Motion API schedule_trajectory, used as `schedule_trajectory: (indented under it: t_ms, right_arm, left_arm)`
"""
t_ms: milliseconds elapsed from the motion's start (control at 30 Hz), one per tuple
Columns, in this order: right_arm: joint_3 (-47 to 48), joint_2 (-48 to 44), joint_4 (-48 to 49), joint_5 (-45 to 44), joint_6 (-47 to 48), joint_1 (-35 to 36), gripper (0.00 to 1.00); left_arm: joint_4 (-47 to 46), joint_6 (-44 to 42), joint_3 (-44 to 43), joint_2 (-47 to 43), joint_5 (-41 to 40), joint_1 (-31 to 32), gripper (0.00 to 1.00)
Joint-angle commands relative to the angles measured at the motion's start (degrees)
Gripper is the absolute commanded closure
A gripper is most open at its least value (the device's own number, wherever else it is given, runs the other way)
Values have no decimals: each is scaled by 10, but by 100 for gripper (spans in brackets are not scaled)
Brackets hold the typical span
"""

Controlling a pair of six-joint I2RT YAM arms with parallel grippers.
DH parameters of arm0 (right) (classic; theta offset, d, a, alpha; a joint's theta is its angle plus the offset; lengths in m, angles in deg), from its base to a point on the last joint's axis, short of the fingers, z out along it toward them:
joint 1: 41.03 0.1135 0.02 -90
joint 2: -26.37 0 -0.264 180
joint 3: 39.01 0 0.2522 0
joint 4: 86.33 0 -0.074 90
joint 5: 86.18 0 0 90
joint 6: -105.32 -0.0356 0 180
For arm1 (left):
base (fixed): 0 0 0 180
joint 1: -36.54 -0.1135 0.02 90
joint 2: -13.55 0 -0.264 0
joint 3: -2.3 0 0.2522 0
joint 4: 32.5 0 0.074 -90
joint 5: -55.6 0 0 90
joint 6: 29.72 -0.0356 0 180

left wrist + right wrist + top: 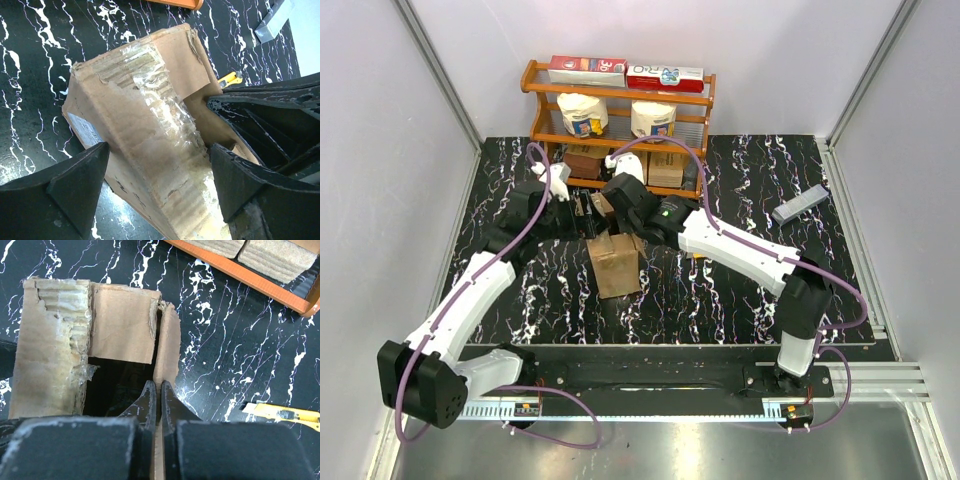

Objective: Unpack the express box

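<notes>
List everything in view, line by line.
express box: one, brown, table centre, top open
shelf: one, orange wood, back of table
flat cartons: two, red and white, shelf top
tubs: two, white, middle shelf
small cartons: at least two, brown, bottom shelf
utility knife: one, yellow, on table near box
grey bar: one, right side of table
table: one, black marbled
left gripper: open, black, astride box
right gripper: shut, black, at box opening

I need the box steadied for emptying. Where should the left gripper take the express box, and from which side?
Take the express box across its body from above, a finger on each flat side wall. The open left gripper straddles that span; the torn flaps look flimsy.
</notes>
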Motion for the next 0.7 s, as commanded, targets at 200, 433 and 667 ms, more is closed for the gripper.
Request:
schedule_trajectory:
  t_ms: [200, 433, 667]
  right_arm:
    - [-8, 32, -33, 18, -24, 4, 100]
    - [-9, 28, -35, 7, -33, 4, 100]
    - [-9, 28, -35, 6, -33, 5, 100]
  left_arm:
    - [1, -40, -66, 9, -62, 39, 9]
    - [66, -26, -115, 51, -159, 69, 8]
    - [123, -15, -162, 94, -233, 95, 9]
